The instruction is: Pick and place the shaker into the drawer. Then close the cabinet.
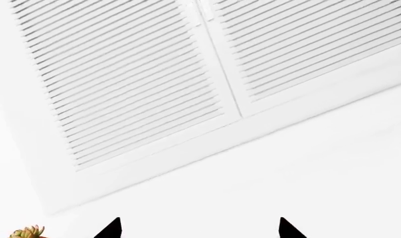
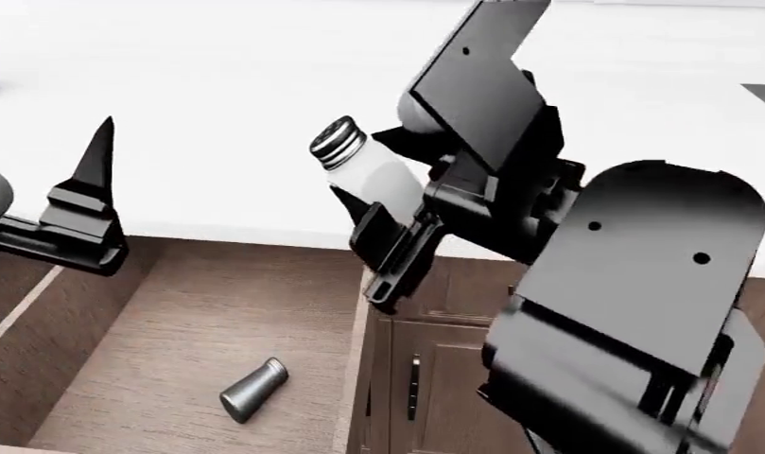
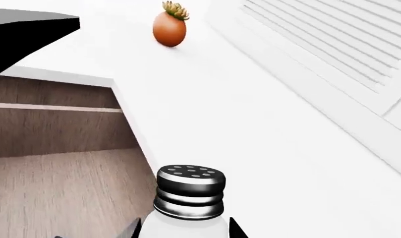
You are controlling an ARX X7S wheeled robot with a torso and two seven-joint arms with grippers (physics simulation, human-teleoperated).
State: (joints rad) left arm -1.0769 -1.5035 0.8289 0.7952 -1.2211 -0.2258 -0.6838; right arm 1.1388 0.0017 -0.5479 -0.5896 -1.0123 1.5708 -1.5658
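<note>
The shaker point(image 2: 372, 173), white with a perforated metal cap, is tilted in the air over the counter's front edge, just right of the open drawer point(image 2: 193, 312). My right gripper point(image 2: 392, 210) is shut on its body. In the right wrist view the shaker point(image 3: 190, 196) fills the space between the two fingertips of the right gripper point(image 3: 185, 231), with the drawer point(image 3: 48, 193) beside it. My left gripper point(image 2: 86, 203) hovers over the drawer's back left corner. In its own view the left gripper point(image 1: 200, 229) is open, holding nothing.
A small grey metal shaker point(image 2: 253, 389) lies on its side on the drawer floor. A cabinet door with a dark handle point(image 2: 414, 386) sits below right of the drawer. An orange pot with a plant rests on the white counter point(image 2: 231, 95). White louvred shutters point(image 1: 134, 74) line the back wall.
</note>
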